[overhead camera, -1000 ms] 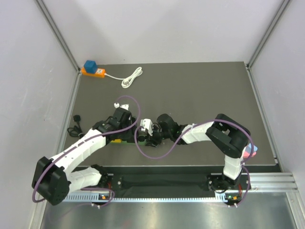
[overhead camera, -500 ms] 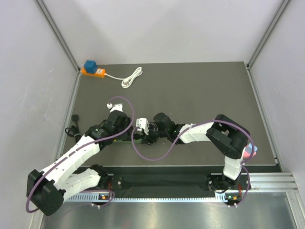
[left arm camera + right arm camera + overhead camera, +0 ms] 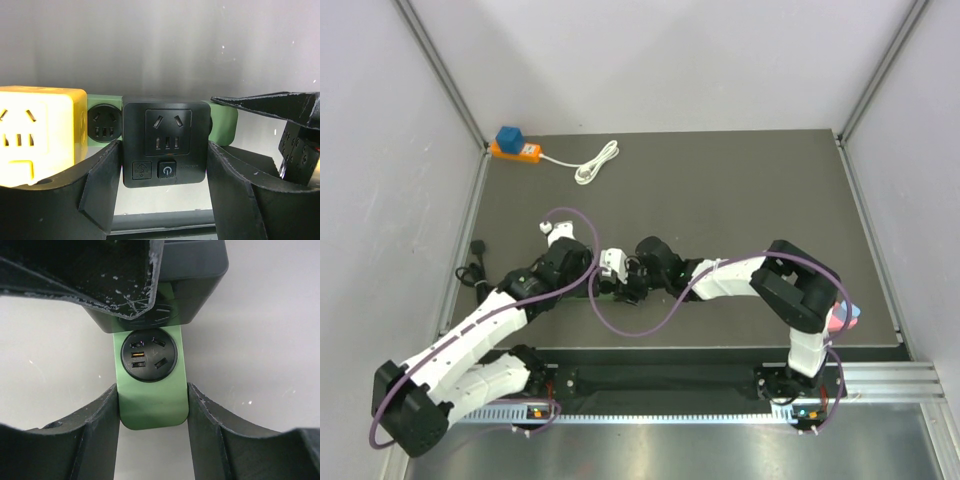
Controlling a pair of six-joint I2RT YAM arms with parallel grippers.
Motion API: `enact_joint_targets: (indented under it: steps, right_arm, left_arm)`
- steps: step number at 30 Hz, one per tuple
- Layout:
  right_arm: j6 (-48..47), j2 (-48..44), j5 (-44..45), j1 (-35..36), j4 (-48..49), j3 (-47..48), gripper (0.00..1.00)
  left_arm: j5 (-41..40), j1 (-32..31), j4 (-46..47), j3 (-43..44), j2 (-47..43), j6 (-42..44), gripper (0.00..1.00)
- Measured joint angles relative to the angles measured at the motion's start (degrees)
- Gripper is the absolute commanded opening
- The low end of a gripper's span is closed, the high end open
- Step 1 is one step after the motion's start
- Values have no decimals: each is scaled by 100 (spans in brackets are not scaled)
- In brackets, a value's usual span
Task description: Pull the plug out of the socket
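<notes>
- Left arm [image 3: 480,325] runs from its base at the near left edge, stretched low and diagonally up-right toward table [image 3: 740,190] centre, with its wrist over the near-centre of the mat.
- Left gripper [image 3: 164,167] faces the black plug [image 3: 167,130] front-on. Its fingers [image 3: 102,185] are pressed against the plug's left and right sides, pinching it.
- Black plug: a square block with a socket face and two buttons. It is seated on the green power strip [image 3: 152,402], which lies near the centre-front of the table between the two wrists.
- A yellow adapter [image 3: 35,132] sits on the same strip just left of the black plug in the left wrist view. A round strip outlet [image 3: 105,125] shows between them.
- Right arm [image 3: 740,275]: base at the near right, elbow folded up at right, forearm reaching left and low across the table to meet the left arm.
- Right gripper [image 3: 153,390] straddles the free end of the strip. Its fingers [image 3: 100,430] are closed snug on both long edges, clamping the strip.
- In the right wrist view, a round multi-socket [image 3: 149,357] sits just above the clamped part, with the black plug beyond it and a left-gripper finger overlapping at top left.
- The two grippers sit very near each other along the strip; the right finger tip shows at the right of the left wrist view.
- Far left corner: an orange socket [image 3: 520,152] with a blue plug [image 3: 508,136] and a coiled white cord [image 3: 598,160], well apart from the arms.
- A black cable [image 3: 475,270] lies at the table's left edge.
</notes>
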Motion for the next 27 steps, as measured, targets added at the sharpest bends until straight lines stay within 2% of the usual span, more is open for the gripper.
enact_joint_targets:
  steps: [5,10,14,19,27]
  right_arm:
    - [-85,4,44,59,-72,168,0]
    - [-142,94,-20,63,-328,243,0]
    - [-133,144,-68,85,-472,271,0]
    - [-122,142,-48,92,-450,361,0]
    - [-125,142,-24,92,-673,413,0]
  left_arm:
    - [26,177,-85,-66,-334,-127,0]
    - [378,426,238,-525,-634,-315,0]
    - [494,444,164,-487,-507,-197,0]
    - [326,382,-225,13,-203,55,0]
    - [549,433,-199,35,-11,-52,0]
